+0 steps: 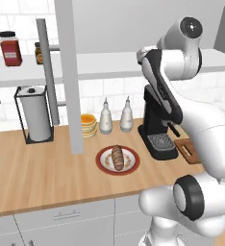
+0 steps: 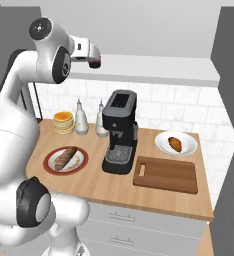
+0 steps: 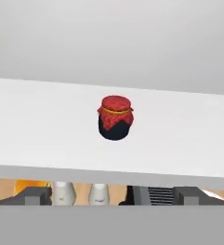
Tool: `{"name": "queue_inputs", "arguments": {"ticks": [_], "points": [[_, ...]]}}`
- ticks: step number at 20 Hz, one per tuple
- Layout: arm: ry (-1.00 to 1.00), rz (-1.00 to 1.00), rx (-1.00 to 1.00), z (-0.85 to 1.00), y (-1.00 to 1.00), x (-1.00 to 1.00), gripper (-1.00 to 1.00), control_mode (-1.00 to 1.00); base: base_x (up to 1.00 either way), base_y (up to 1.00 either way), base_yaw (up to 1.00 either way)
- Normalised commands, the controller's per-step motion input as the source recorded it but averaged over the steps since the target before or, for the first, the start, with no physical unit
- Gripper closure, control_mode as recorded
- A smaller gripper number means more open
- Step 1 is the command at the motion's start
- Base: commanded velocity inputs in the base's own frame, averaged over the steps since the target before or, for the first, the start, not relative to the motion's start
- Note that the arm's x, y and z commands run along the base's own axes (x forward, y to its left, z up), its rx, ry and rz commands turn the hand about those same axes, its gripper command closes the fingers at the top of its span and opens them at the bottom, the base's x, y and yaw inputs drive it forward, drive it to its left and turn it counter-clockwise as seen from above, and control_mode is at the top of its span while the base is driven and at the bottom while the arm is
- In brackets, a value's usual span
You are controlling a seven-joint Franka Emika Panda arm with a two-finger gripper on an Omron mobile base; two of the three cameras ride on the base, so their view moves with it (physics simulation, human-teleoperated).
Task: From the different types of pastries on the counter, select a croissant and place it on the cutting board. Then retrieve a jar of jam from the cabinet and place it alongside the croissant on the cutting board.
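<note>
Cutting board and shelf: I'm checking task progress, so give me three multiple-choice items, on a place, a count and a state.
1. Where is the croissant?
A. on a white plate beside the cutting board
B. on the cutting board
C. on the floor

2. How many white bottles stand by the pancakes?
A. one
B. two
C. four

3. The gripper is:
A. shut on nothing
B. open, facing the jar of jam on the shelf
C. shut on the jar

Answers: 1 A, the board lies bare; 2 B, a pair stands there; 3 B, the fingertips are wide apart, short of the jar.
</note>
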Motion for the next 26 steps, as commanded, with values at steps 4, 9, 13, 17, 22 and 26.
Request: {"name": "queue_inputs", "arguments": {"ticks": [4,9,13,17,22,26], "points": [[-0.18,0.00,0.00,-0.32,0.00,0.10,-1.00,-1.00,0.00,0.00,0.00],[-0.09,0.00,0.00,-0.02,0.00,0.33,-1.00,-1.00,0.00,0.00,0.00],[0.11,0.00,0.03,0.08,0.00,0.47,-1.00,-1.00,0.00,0.00,0.00],[0.16,0.00,0.04,0.28,0.00,0.42,-1.00,-1.00,0.00,0.00,0.00],[0.05,0.00,0.01,0.12,0.00,0.22,-1.00,-1.00,0.00,0.00,0.00],[0.00,0.00,0.00,0.00,0.00,0.12,-1.00,-1.00,0.00,0.00,0.00]]}}
